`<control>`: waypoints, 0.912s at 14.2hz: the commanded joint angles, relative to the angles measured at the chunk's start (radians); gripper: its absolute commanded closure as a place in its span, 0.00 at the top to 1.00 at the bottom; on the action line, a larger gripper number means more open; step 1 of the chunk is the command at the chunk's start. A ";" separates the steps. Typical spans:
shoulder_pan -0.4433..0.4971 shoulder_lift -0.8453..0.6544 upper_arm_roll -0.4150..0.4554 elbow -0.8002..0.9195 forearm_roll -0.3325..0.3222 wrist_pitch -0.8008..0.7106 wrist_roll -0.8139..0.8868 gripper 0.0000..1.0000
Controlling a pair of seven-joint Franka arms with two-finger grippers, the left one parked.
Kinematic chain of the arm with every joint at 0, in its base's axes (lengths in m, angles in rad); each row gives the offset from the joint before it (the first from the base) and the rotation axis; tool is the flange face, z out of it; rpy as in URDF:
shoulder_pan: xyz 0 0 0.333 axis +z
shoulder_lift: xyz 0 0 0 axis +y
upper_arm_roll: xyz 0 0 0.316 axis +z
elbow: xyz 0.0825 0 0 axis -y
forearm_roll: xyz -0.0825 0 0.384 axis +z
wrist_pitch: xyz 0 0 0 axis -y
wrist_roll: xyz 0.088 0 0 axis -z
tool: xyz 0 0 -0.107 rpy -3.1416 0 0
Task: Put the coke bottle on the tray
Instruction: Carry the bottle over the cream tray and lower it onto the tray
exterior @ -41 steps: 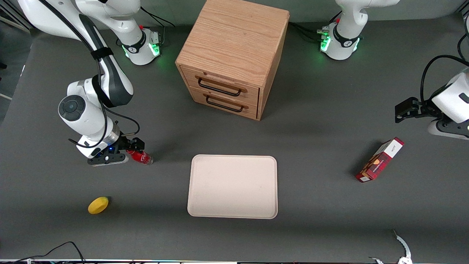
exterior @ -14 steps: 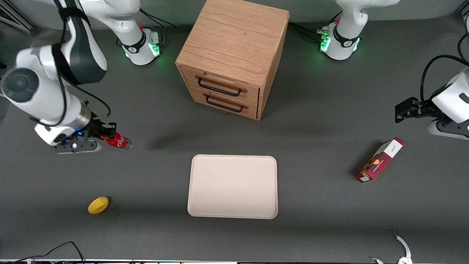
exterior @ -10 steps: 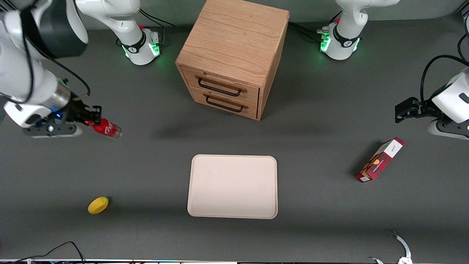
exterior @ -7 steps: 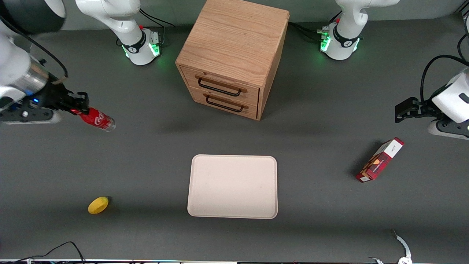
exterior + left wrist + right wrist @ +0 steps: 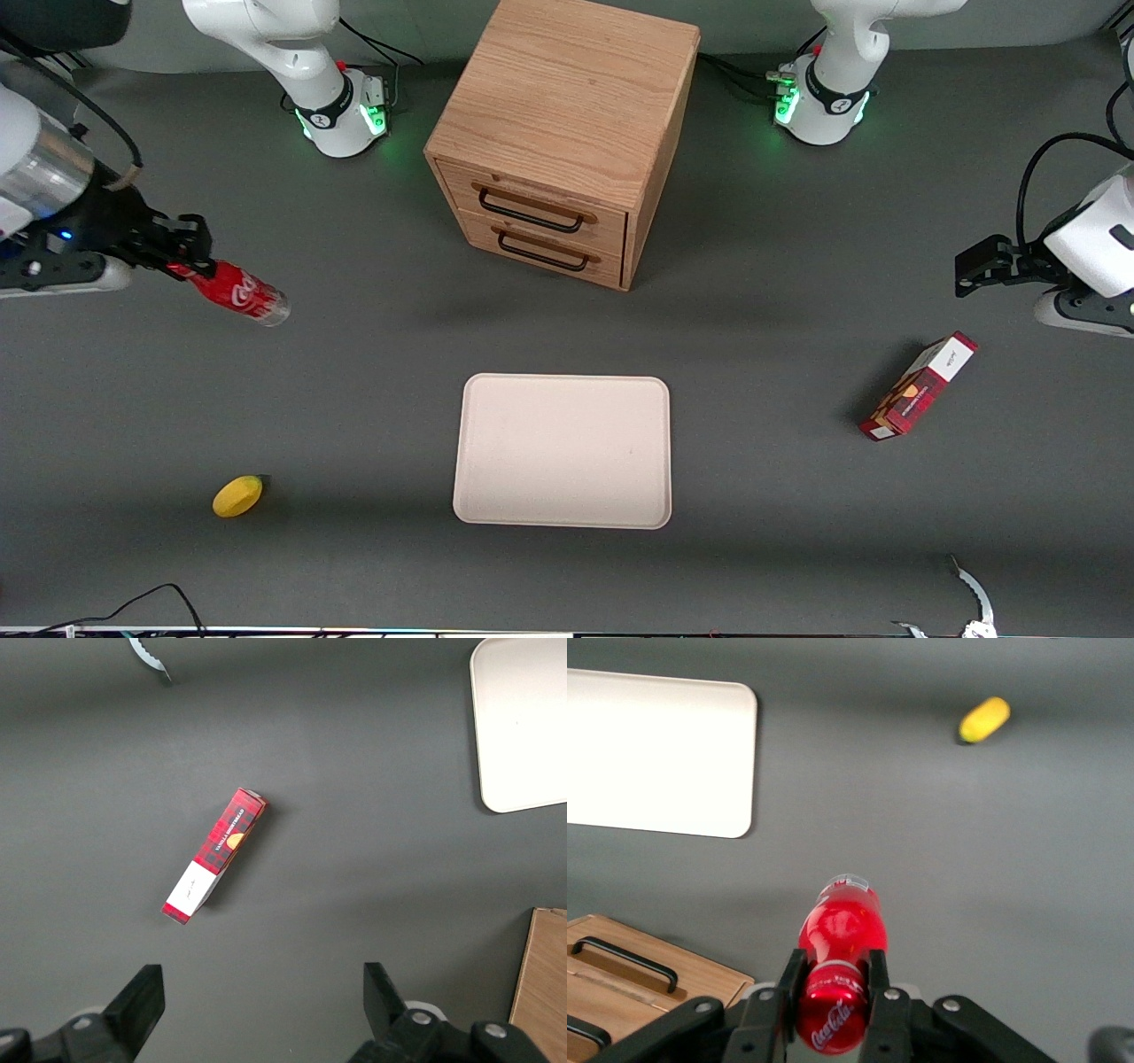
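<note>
My right gripper (image 5: 182, 257) is shut on the cap end of the small red coke bottle (image 5: 237, 294) and holds it upright, high above the table at the working arm's end. In the right wrist view the bottle (image 5: 840, 943) sits clamped between the black fingers (image 5: 790, 981) of the gripper (image 5: 833, 979), clear base pointing away. The cream-white tray (image 5: 563, 450) lies flat on the table in front of the drawer cabinet, nearer the front camera; it also shows in the right wrist view (image 5: 656, 751) and the left wrist view (image 5: 521, 722).
A wooden two-drawer cabinet (image 5: 564, 133) stands at the table's middle, farther from the camera than the tray. A yellow lemon (image 5: 237, 495) lies toward the working arm's end. A red carton (image 5: 918, 386) lies toward the parked arm's end.
The gripper lifted the bottle off the table and carried it up and toward the working arm's edge of the view; in the last half second it shifted slightly back toward the table's middle.
</note>
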 commanded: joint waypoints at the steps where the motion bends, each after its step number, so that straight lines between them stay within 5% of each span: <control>1: 0.072 0.120 0.006 0.139 0.009 0.025 -0.001 0.00; 4: 0.132 0.261 -0.003 0.255 0.004 0.071 -0.005 0.00; 7: 0.187 0.368 -0.005 0.305 -0.089 0.160 -0.002 0.00; 13: 0.234 0.535 -0.017 0.400 -0.094 0.341 -0.011 0.00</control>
